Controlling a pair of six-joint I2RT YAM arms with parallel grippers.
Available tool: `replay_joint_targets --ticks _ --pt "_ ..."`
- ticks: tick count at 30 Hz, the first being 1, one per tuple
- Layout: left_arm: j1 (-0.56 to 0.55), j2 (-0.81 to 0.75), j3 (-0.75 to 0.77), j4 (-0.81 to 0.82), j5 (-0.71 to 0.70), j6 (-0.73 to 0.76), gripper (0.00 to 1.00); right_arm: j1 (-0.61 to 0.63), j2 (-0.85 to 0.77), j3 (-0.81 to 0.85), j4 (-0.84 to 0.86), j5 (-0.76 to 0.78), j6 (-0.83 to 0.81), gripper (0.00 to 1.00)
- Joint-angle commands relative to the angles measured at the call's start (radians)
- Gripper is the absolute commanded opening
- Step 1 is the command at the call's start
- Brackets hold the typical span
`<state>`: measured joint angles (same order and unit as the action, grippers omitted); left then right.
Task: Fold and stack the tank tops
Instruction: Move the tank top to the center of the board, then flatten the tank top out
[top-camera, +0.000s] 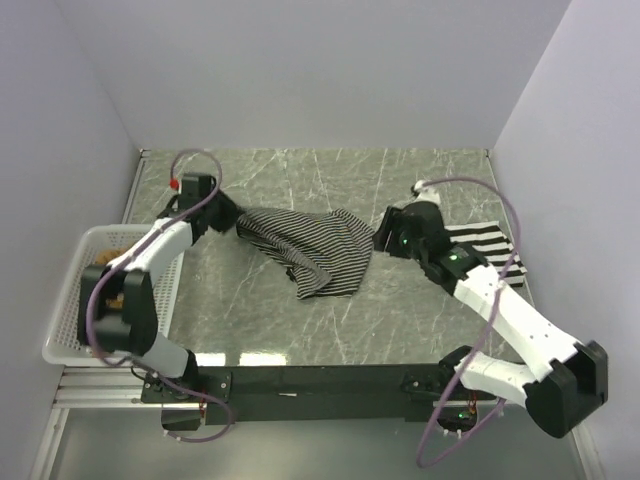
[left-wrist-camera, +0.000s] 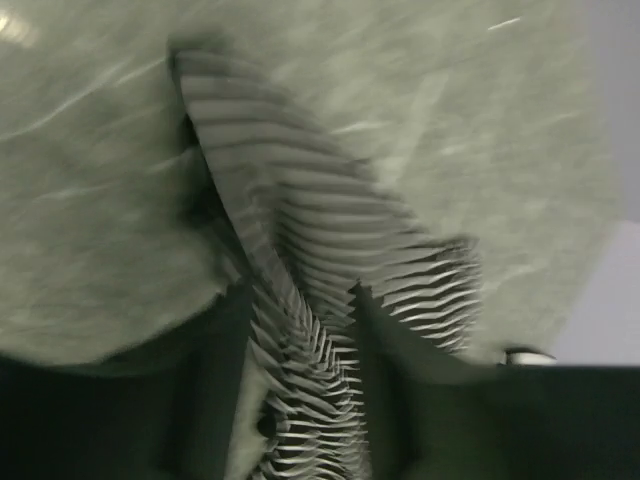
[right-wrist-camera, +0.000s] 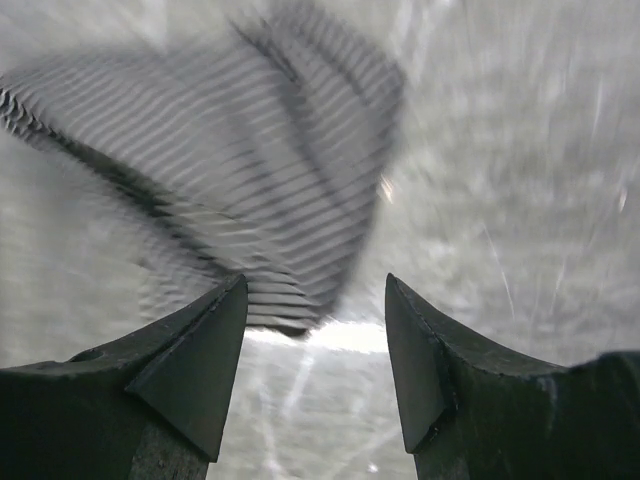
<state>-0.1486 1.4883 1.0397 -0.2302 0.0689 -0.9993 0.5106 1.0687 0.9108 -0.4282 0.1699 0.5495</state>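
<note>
Reader: Layout, left to right, please?

Describer: Overhead view of a green-grey marble table. At its nine o'clock edge sits a white mesh basket. It holds tan-brown fabric, mostly hidden by the left arm.

Reader: Where is the left gripper?

Describer: The left gripper is at the ten o'clock corner of the thin-striped tank top. That top lies rumpled and spread out near the table's centre. In the wrist camera its fingers stand parted, with a bunched ridge of the striped cloth in the gap between them.

Reader: And the right side?

Describer: The right gripper is just beside that top's three o'clock edge. Its wrist camera shows both fingers spread with nothing between them, and the blurred striped cloth beyond the tips. At the table's three o'clock, the wide black-and-white striped tank top lies flat in a neat rectangle, partly covered by the right arm.
</note>
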Motion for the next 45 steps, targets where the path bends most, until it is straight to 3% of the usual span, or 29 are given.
replay_joint_targets --ticks 1,6,11,15,20,25,28,32,36,45 --pt "-0.012 -0.003 -0.052 0.161 0.112 -0.015 0.55 0.006 0.069 -0.085 0.092 -0.02 0.029 0.64" --pt "-0.107 -0.121 -0.132 0.106 0.005 0.027 0.71 0.005 0.141 -0.177 0.169 -0.017 0.047 0.63" --pt "-0.212 -0.204 -0.208 0.039 -0.107 0.008 0.7 0.005 0.261 -0.165 0.258 -0.032 0.058 0.63" --pt "-0.389 -0.188 -0.193 0.009 -0.184 -0.038 0.69 -0.01 0.344 -0.104 0.276 -0.02 0.058 0.63" --pt "-0.586 -0.024 0.035 -0.234 -0.409 -0.113 0.69 -0.046 0.384 -0.082 0.287 -0.027 0.07 0.63" --pt "-0.706 0.173 0.325 -0.584 -0.613 -0.362 0.72 -0.066 0.369 -0.104 0.299 -0.035 0.082 0.63" --pt "-0.743 0.263 0.439 -0.731 -0.646 -0.456 0.68 -0.075 0.356 -0.121 0.304 -0.04 0.084 0.63" --pt "-0.769 0.339 0.502 -0.8 -0.624 -0.516 0.66 -0.095 0.346 -0.136 0.301 -0.049 0.081 0.63" --pt "-0.779 0.378 0.52 -0.828 -0.601 -0.561 0.6 -0.126 0.321 -0.154 0.305 -0.067 0.081 0.63" --pt "-0.793 0.434 0.573 -0.851 -0.56 -0.582 0.57 -0.17 0.287 -0.184 0.324 -0.109 0.079 0.63"
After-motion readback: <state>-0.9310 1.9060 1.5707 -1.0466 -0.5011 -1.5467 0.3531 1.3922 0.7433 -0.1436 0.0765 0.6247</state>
